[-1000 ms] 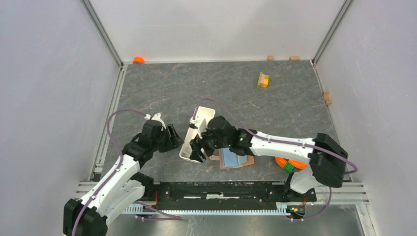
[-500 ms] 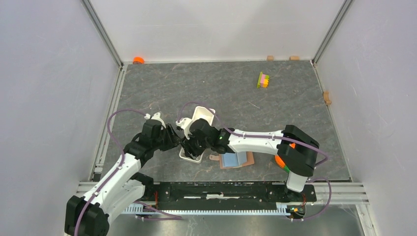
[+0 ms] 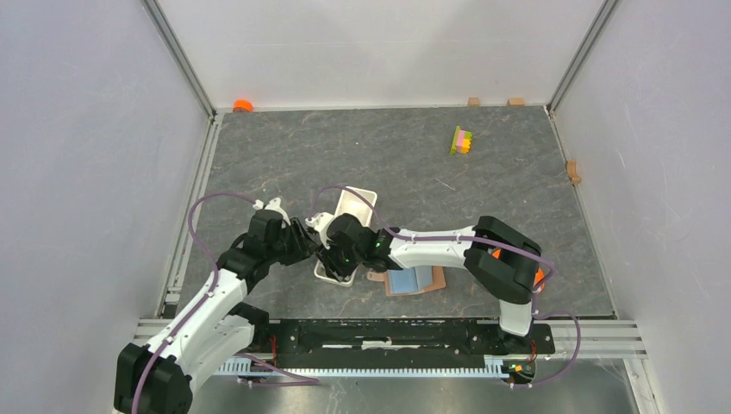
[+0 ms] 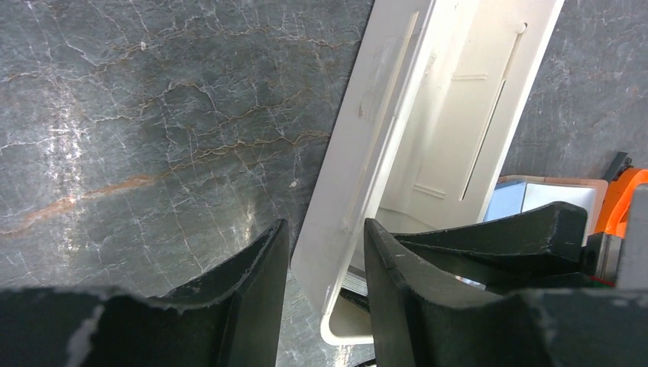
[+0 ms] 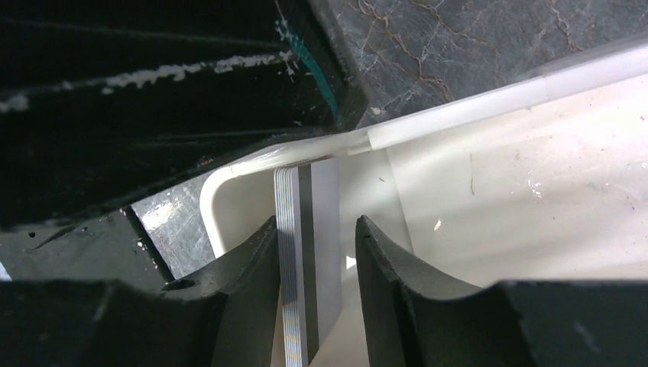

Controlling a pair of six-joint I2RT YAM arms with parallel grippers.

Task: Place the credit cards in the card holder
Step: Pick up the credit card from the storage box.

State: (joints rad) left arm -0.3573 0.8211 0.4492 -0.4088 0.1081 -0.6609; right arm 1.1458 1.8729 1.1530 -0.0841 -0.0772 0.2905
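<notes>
A white tray (image 3: 355,205) lies at the table's middle. My left gripper (image 3: 309,246) is part open around its left wall near the near end, as the left wrist view (image 4: 325,225) shows on the tray (image 4: 458,115). My right gripper (image 3: 338,260) reaches into the tray's near-left corner. In the right wrist view my right gripper (image 5: 315,225) is open around a stack of pale credit cards (image 5: 289,252) standing on edge against its left finger. The brown card holder (image 3: 437,280) lies open right of the tray with a blue card (image 3: 407,280) on it.
A coloured block stack (image 3: 462,140) stands at the back right. An orange piece (image 3: 243,105) sits in the back left corner. Small wooden blocks (image 3: 473,101) lie along the back and right edges (image 3: 572,171). An orange object (image 3: 539,278) lies behind the right arm. Walls enclose the table.
My right gripper has moved left and down into the tray's near end, around the card stack. The tray lies as it did before. My left gripper has barely moved.
</notes>
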